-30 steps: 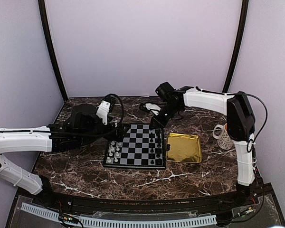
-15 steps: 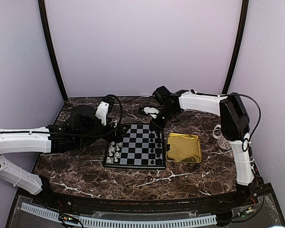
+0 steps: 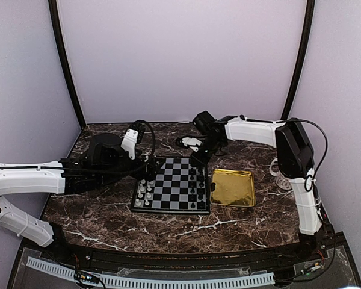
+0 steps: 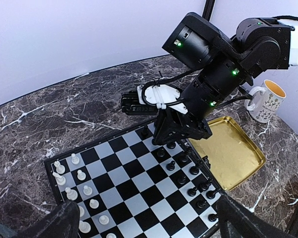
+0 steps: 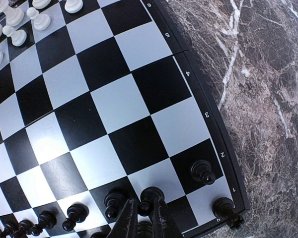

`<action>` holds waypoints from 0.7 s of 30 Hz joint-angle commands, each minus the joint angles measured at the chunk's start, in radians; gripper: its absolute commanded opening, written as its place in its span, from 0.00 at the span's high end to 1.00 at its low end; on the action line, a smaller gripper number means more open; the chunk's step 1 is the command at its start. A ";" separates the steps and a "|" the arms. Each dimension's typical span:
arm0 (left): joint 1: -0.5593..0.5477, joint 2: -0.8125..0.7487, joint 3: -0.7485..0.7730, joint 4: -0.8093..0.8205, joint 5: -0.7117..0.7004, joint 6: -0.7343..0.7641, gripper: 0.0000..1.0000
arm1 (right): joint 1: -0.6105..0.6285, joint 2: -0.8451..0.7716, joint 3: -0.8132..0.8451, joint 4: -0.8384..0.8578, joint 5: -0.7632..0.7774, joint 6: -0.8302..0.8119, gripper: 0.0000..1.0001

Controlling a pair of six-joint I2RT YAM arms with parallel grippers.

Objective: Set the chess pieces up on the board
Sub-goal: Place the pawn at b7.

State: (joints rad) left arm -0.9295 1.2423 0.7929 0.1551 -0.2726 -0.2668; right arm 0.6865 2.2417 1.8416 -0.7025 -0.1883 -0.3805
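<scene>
The board (image 3: 171,188) lay flat at the middle of the marble table (image 3: 108,224), its sides roughly square to the table's near edge. White pieces (image 3: 144,191) stood in two lines along its left edge and black pieces (image 3: 198,189) in two lines along its right edge. The squares between the two camps were bare, leaving a broad open lane down the centre. A gold tray (image 3: 233,187) lay just beside the board's right rim, so little free marble remained on that side. A mug (image 3: 281,171) stood well apart from the board, near the table's right edge. The right arm's black and white wrist camera hung above the marble just beyond the far rim. To the left of the board and in front of it the marble was open.

The right gripper (image 5: 145,201) was down among the black lines near the board's far right corner. Its fingers (image 5: 126,220) were drawn almost together. In the wrist view they appeared to pinch a black pawn (image 5: 150,193), though the contact itself was partly hidden by the finger tips. Another black piece stood just beside it on the left, and a further piece occupied the corner square against the rim.

The left gripper (image 4: 149,225) hung above the board's far left corner with its jaws spread wide and nothing between them. It was clear of the white lines below.
</scene>
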 commanded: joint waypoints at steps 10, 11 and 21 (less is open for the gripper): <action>0.003 0.003 -0.027 0.025 0.016 -0.018 0.01 | 0.005 0.036 0.050 0.028 0.015 0.006 0.86; 0.003 0.003 -0.027 0.026 0.016 -0.018 0.01 | 0.004 0.037 0.052 0.027 0.016 0.006 0.85; 0.003 0.001 -0.027 0.041 0.006 0.016 0.01 | 0.004 -0.057 0.065 -0.022 0.013 0.026 0.74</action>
State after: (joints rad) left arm -0.9295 1.2491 0.7788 0.1623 -0.2630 -0.2737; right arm 0.6865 2.2642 1.8801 -0.7036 -0.1780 -0.3691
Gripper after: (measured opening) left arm 0.989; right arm 0.236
